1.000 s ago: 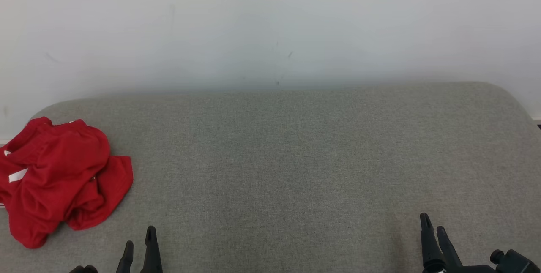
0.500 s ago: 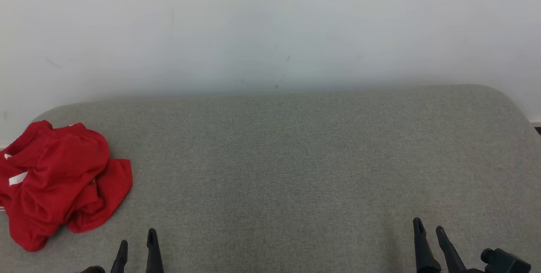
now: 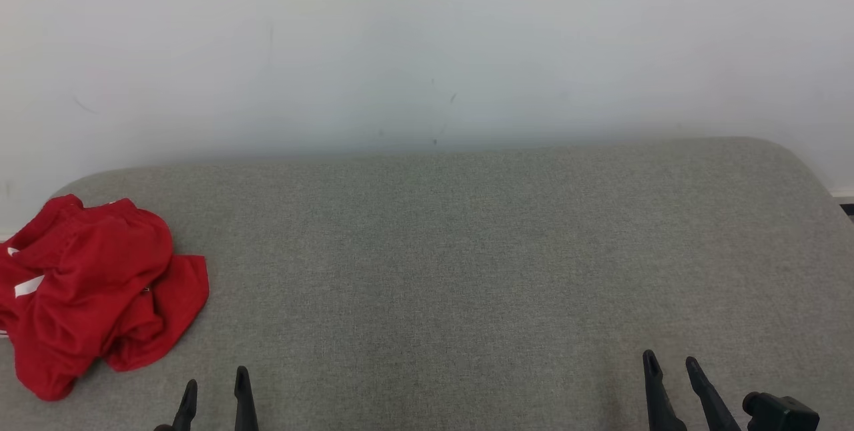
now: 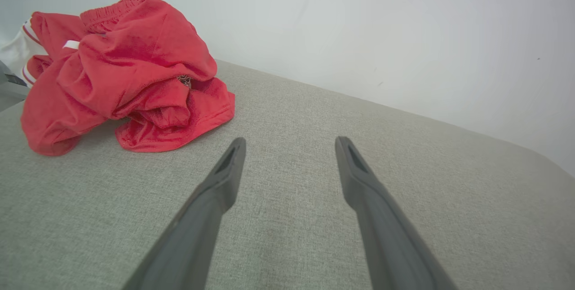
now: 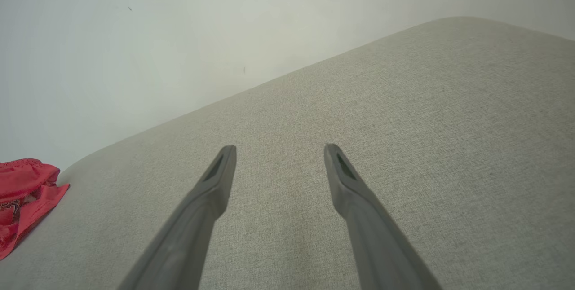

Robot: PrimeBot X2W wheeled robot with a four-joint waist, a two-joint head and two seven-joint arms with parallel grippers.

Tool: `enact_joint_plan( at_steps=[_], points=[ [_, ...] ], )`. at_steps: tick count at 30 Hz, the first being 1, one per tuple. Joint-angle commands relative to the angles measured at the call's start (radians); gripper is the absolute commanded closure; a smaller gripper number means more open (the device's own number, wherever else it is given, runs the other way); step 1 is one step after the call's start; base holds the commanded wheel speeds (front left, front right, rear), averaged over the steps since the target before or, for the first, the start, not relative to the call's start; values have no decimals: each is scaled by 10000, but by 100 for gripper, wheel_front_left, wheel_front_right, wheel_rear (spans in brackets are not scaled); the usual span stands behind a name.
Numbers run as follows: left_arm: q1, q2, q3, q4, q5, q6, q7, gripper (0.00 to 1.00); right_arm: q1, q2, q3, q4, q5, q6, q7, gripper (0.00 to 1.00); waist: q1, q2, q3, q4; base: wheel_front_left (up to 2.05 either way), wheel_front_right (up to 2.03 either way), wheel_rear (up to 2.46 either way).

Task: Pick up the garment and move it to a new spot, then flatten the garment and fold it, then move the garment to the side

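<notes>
So, at the far left the red garment [image 3: 93,291] is lying crumpled on the gray cushion [image 3: 434,251], untouched. Your left gripper [image 3: 215,381] is hovering near it, fingers spread; your right gripper [image 3: 669,361] is waiting well apart, spread too. You are probably beginning the pick-up: the left one is needing to reach over and pinch a raised fold.

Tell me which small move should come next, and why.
Probably reach the left gripper toward the crumpled red garment: it lies untouched at the grey surface's left end, nearer that gripper, whose jaws stand open and empty.
</notes>
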Motion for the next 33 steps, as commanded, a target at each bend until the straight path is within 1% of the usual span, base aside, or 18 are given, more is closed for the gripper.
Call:
enact_joint_plan(
  at_steps=[1, 11, 23, 33],
  points=[
    [59, 56, 1, -107, 211, 44, -93, 0, 45, -2, -16, -92, -258, 37, -33, 0, 0, 0, -7, 1, 0, 0, 0],
    [37, 65, 84, 187, 973, 1, -313, 0, 124, 82, -19, -18, -1272, 37, -84, 0, 0, 0, -64, -16, 0, 0, 0],
    [70, -28, 247, 460, 1623, -198, -554, 0, 173, 128, 115, 43, -2330, 39, -256, 0, 0, 0, -174, -67, 0, 0, 0],
    [208, -84, 329, 589, 2198, -174, -745, 0, 296, 174, 111, 95, -3052, 41, -457, 0, 0, 0, -314, -85, 0, 0, 0]
  ],
)
